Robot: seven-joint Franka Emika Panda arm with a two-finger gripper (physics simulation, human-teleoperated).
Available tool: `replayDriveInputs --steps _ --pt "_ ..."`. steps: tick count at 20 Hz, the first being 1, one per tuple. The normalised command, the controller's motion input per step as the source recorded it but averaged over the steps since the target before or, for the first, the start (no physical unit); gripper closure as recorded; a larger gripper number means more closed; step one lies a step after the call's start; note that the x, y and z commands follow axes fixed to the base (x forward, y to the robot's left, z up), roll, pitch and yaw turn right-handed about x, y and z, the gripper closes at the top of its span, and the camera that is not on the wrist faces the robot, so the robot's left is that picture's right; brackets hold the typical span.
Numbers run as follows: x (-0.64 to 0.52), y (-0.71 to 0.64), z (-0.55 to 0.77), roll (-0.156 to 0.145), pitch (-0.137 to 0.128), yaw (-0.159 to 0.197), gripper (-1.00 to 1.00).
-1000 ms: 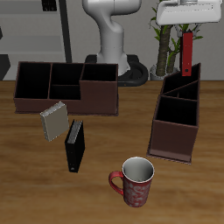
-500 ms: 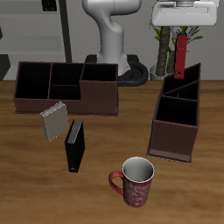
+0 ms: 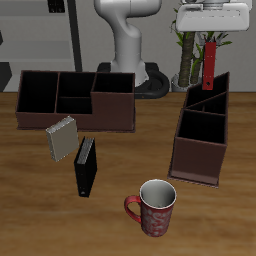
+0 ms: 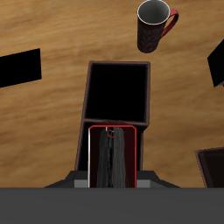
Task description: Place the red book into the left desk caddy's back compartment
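the robot's body was glossy white, built of rounded, tubular segments (image 3: 128, 30) with soft grey shading along their curves. its lowest segment widened into a flared foot that sat on a dark grey, round base plate (image 3: 152, 82) at the back of the worktop. near the top of the exterior view, the wrist section was a pale, blocky white housing (image 3: 212, 14) with darker grey seams and small recesses along its underside. the tool (image 3: 210, 42) below it was too small there to make out. in the wrist view, its own body showed only as a flat mid-grey band (image 4: 112, 205) with angled shoulders
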Motion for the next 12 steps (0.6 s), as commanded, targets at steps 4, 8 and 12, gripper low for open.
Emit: replayDriveInputs --steps 4,8,12 --pt "-0.03 0.09 0.0 0.017 0.003 -0.012 1.0" --pt "-0.04 0.13 0.01 0.024 -0.006 -0.012 1.0" --pt "-0.05 0.08 0.01 0.033 0.005 -0.018 1.0"
